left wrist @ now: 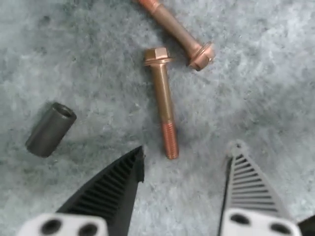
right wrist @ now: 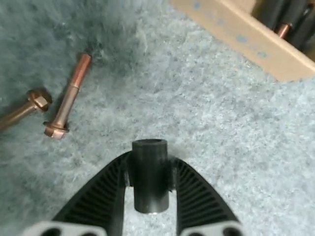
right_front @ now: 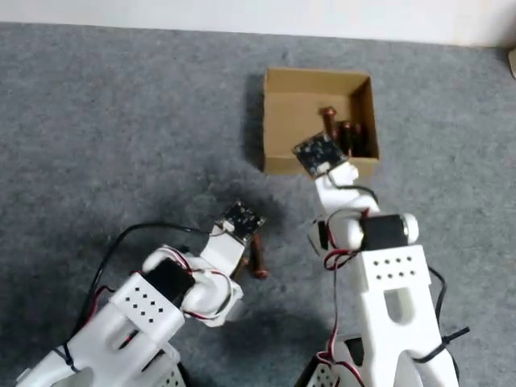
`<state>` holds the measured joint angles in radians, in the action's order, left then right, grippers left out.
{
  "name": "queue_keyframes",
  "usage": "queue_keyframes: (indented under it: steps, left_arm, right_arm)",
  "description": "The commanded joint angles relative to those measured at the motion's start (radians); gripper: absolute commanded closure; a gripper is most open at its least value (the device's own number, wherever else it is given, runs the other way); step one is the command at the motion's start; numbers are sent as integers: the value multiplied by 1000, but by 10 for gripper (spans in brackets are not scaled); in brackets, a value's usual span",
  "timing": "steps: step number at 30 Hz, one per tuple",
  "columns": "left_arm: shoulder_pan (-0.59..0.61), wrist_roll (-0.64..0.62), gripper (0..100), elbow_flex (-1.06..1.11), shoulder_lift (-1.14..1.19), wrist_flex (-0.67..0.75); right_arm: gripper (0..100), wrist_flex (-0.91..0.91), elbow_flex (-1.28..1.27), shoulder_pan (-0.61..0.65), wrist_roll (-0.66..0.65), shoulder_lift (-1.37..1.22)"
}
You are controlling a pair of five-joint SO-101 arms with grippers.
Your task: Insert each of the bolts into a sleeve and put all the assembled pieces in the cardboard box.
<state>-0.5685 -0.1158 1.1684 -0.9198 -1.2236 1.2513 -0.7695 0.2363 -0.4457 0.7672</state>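
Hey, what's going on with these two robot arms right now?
The right gripper holds a dark sleeve near the cardboard box, which already has some assembled pieces inside. The left gripper hangs open over two copper bolts and a second sleeve lying loose on the grey carpet. Neither bolt is in a sleeve yet.
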Motion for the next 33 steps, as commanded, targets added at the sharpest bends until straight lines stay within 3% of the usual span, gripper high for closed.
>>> queue_keyframes:
  steps: [1, 8, 13, 22, 33]
  left_arm:
    - [-7, 2, 731, 22, 5, 83]
    - [-5, 0, 729, 24, 67, 161]
    - [28, 0, 729, -50, 335, 241]
    - [76, -37, 731, -275, 737, 239]
    - [74, -48, 732, -318, 774, 239]
  right_arm:
    - [993, -59, -31, -13, 9, 36]
    - [993, -117, -111, -13, 9, 42]
    - [993, -124, -125, -13, 9, 44]
    - [993, -145, -127, -12, 11, 44]
    - [993, -254, -229, -10, 48, 44]
